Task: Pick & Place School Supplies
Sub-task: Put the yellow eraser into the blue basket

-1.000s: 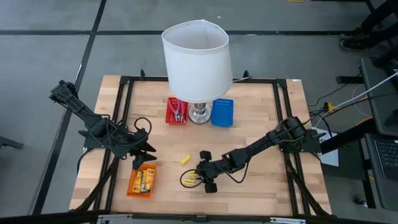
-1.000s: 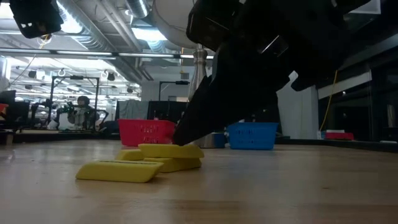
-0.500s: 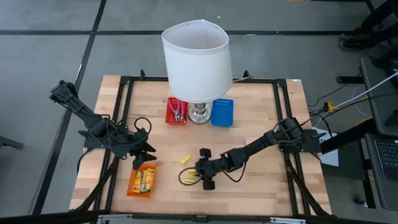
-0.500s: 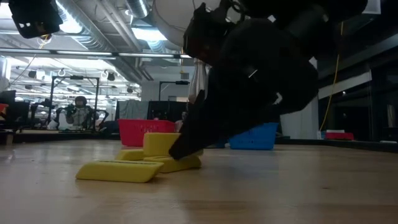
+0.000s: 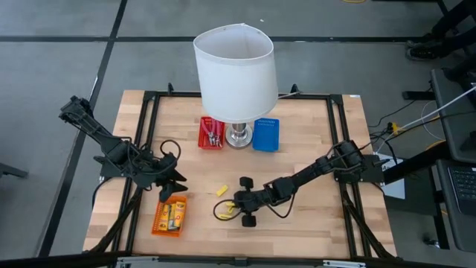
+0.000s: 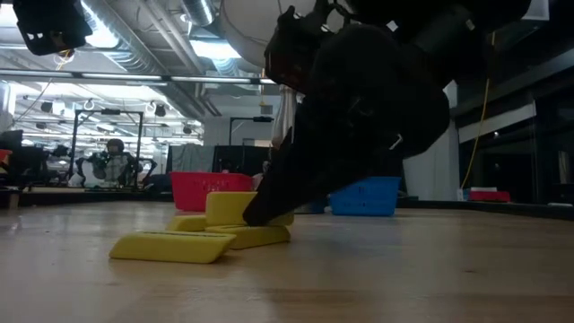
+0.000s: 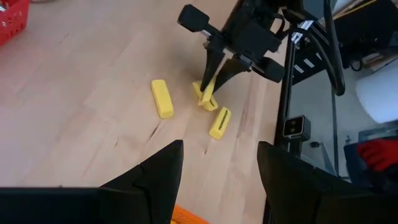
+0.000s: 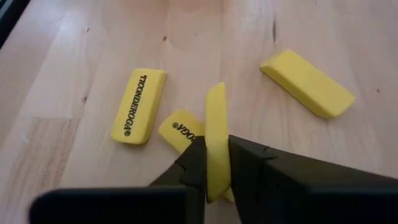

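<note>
Several yellow erasers lie on the wooden table. One plain eraser (image 5: 221, 190) lies apart; a printed one (image 8: 138, 106) and another printed one (image 8: 180, 132) lie by my right gripper (image 5: 232, 211). That gripper is low over the table's near middle, shut on a further yellow eraser (image 8: 216, 134). My left gripper (image 5: 175, 187) is open and empty, above the far end of the orange basket (image 5: 169, 217), which holds yellow packets. My right gripper pinches the eraser's two broad faces (image 8: 215, 163) between its two fingers, near one end. The fingers come slanting down from the table's right side. The eraser stands on its narrow edge (image 6: 229, 208), close over another eraser (image 6: 253, 236); whether they touch, I cannot tell.
A white-shaded lamp (image 5: 234, 71) stands at the far middle, its base between a red basket (image 5: 211, 134) with tools and a blue basket (image 5: 266, 134). Black frame rails (image 5: 146, 141) run along the table's sides. Bare wood lies near the front right.
My right gripper has shifted slightly lower. The eraser that lay flat on top of another now stands on its edge between the fingers, a little raised. The other erasers have stayed where they were.
</note>
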You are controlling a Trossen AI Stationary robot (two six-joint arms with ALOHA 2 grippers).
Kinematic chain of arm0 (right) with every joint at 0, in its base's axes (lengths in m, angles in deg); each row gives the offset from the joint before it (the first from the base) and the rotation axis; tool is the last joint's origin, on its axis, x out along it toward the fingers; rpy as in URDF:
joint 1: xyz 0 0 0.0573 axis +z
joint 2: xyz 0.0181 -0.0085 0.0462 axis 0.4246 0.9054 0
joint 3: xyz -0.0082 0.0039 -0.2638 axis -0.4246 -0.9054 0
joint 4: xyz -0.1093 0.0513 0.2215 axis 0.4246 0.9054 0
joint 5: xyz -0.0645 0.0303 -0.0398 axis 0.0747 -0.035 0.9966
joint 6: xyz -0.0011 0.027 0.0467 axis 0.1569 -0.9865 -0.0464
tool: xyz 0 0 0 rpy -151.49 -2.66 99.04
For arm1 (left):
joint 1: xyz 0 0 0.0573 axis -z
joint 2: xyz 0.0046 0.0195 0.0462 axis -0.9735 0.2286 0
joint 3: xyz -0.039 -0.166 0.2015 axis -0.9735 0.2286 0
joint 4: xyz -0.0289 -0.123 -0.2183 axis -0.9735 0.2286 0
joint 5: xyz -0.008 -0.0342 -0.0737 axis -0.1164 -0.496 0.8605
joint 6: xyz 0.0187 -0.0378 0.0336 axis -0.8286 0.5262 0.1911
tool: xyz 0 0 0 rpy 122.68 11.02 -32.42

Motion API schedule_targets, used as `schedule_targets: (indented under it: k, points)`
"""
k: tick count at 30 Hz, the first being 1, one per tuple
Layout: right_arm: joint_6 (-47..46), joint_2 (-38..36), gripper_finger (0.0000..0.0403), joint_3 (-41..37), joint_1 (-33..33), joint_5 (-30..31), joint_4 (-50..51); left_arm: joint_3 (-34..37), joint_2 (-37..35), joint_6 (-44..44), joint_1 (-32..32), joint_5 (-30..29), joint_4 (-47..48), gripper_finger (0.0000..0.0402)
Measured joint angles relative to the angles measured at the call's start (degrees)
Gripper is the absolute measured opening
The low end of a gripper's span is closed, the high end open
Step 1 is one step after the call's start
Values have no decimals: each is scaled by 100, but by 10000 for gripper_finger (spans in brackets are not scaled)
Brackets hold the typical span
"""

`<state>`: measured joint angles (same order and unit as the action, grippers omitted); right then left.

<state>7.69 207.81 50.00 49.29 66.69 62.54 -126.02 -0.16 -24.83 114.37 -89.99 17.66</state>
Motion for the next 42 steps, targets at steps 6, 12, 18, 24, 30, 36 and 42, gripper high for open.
schedule_targets:
  k: [6, 12, 18, 24, 30, 36, 42]
  points:
    - [-563, -180, 36, -25, -13, 322, 231, 0, 0, 42, 0, -269, 3, 203]
    - [-2171, -1152, 36, 120, -152, 1431, 1259, 1, 0, 307, 82, -1123, 270, 203]
    - [-4080, -2076, 36, 99, -513, 2285, 2661, 154, 2, 894, 297, -1963, 316, 203]
    - [-5121, -2559, 36, -746, -1086, 2083, 3284, 317, 4, 1168, 545, -2604, -36, 203]
    - [-3498, -3259, 36, -1556, -1759, 2008, 2400, 317, 5, 1155, 595, -2804, -211, 203]
    - [-2545, -3601, 36, -2553, -2509, 889, 813, 317, 5, 1270, 595, -3000, -246, 203]
    - [-1642, -3652, 36, -2723, -2982, 415, 719, 317, 7, 1298, 595, -3112, -425, 203]
